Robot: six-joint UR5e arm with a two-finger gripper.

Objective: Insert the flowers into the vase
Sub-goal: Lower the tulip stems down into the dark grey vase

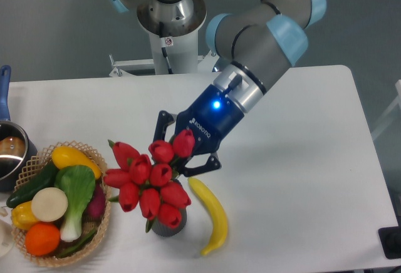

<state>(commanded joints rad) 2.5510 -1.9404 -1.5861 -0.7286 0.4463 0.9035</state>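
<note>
The flowers, a bunch of red tulip buds with green stems, hang tilted directly over the vase and hide its mouth. Only the lower dark grey ribbed wall of the vase shows beneath the buds. My gripper is shut on the flowers' stems behind the topmost buds, its black fingers visible at either side of the bunch. I cannot tell whether the stem ends are inside the vase.
A yellow banana lies just right of the vase. A wicker basket of vegetables and fruit stands at the left. A metal pot with a blue handle sits at the far left edge.
</note>
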